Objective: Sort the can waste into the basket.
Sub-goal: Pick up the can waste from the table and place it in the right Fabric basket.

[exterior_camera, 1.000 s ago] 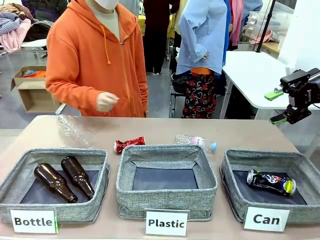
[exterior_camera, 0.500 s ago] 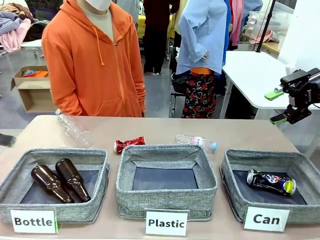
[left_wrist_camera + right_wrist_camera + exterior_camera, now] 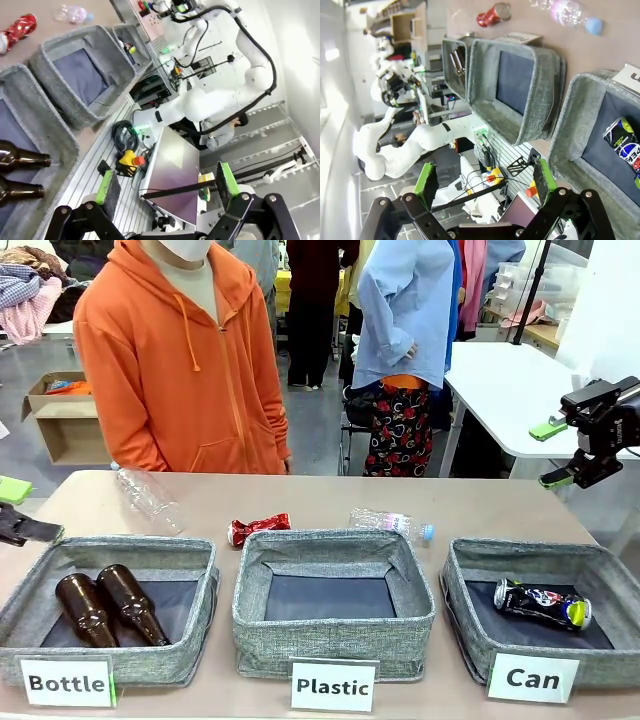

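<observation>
Front view: my left end effector [image 3: 18, 510] sits at 9 o'clock on the frame edge, jaws spread wide and empty. My right end effector [image 3: 552, 454] hangs raised at 3 o'clock, also open and holding nothing. The crushed shiny red metal can [image 3: 258, 528] lies on the beige counter [image 3: 500, 502], at 11 o'clock of the middle grey fabric bin labelled "Plastic" [image 3: 333, 645]. The crushed dark can with blue, red and yellow print [image 3: 542, 603] lies inside the square grey fabric basket labelled "Can" [image 3: 520, 551], at 4 o'clock.

Left wrist view: green pads [image 3: 107, 184] stand apart, and the red can is at 11 o'clock.

Right wrist view: the pads are apart. The dark can is in the basket at 3 o'clock, and the red can is at 12 o'clock.
</observation>
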